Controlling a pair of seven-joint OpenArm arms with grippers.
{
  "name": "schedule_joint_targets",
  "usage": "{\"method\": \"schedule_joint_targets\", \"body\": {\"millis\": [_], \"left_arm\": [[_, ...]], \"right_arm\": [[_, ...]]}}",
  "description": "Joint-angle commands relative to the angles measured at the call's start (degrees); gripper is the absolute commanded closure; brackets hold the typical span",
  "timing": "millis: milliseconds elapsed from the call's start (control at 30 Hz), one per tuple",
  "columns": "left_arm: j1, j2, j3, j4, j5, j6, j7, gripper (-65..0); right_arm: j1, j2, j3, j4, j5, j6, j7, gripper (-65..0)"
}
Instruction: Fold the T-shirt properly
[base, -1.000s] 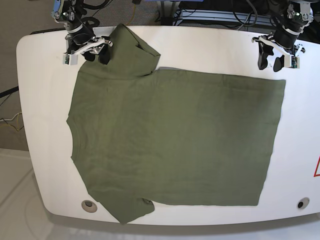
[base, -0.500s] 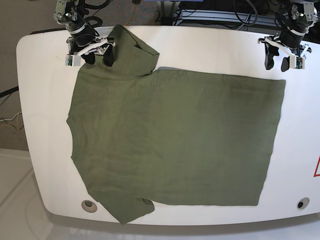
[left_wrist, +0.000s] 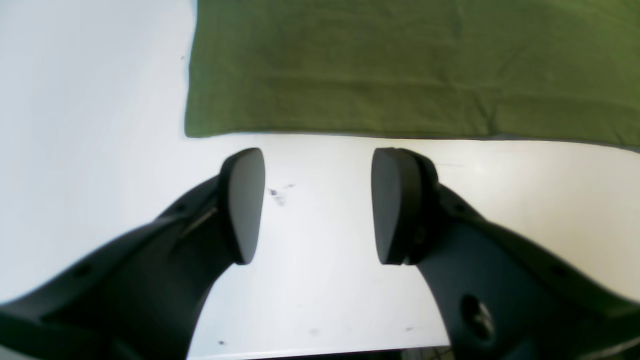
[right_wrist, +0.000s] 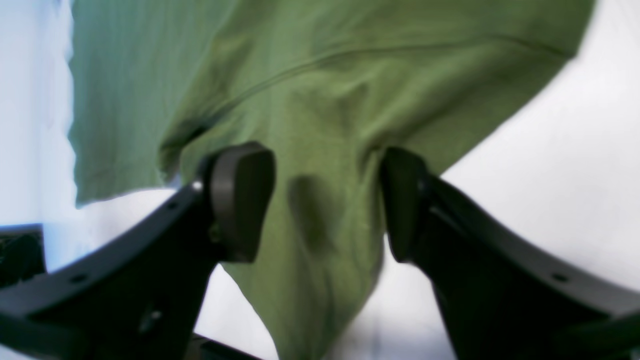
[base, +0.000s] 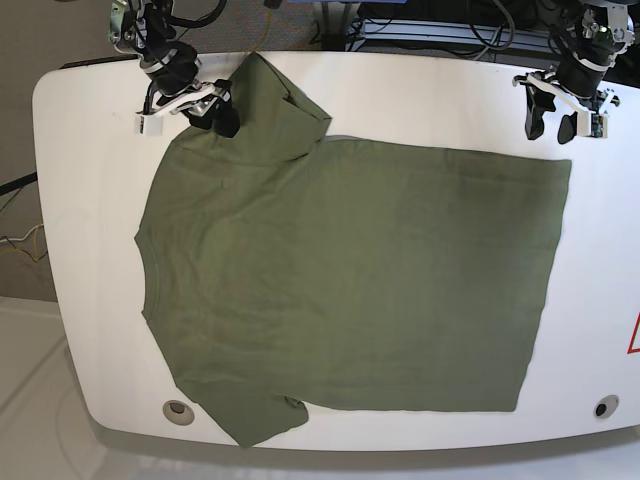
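The olive-green T-shirt (base: 350, 280) lies spread flat on the white table (base: 90, 250), collar to the left and hem to the right. Its far sleeve (base: 275, 110) points toward the back edge. My right gripper (base: 208, 115) stands open astride that sleeve; in the right wrist view the cloth (right_wrist: 325, 75) runs between the parted fingers of the gripper (right_wrist: 325, 205). My left gripper (base: 551, 128) is open at the back right, just behind the hem's far corner. In the left wrist view it (left_wrist: 315, 210) hovers over bare table, a little short of the shirt's edge (left_wrist: 400, 65).
Round holes sit in the table near the front left (base: 179, 410) and front right (base: 601, 408). A red mark (base: 634, 335) shows at the right edge. Cables and frames (base: 430, 25) crowd the space behind the table.
My right gripper has moved rightward onto the far sleeve, and the sleeve has shifted slightly right. My left gripper has barely moved.
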Motion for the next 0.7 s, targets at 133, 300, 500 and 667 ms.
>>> {"method": "schedule_joint_targets", "body": {"millis": [133, 300, 500, 667], "left_arm": [[1.3, -0.5, -0.5, 1.3, -0.7, -0.2, -1.6, -31.6], [1.3, -0.5, -0.5, 1.4, -0.8, -0.2, -1.4, -31.6], [1.7, -0.8, -0.1, 1.2, -0.8, 0.1, -1.6, -31.5], [1.0, -0.8, -0.1, 1.0, -1.5, 0.1, -1.5, -31.5]], "right_arm": [[-1.5, 0.3, -0.1, 0.7, 0.5, 0.0, 1.2, -34.6], [-1.9, 0.3, 0.0, 1.6, -0.3, -0.2, 1.3, -32.1], [-1.4, 0.2, -1.2, 1.3, -5.6, -0.4, 0.9, -11.6], [-1.1, 0.3, -1.5, 1.1, -7.5, -0.7, 1.1, -3.9]]}}
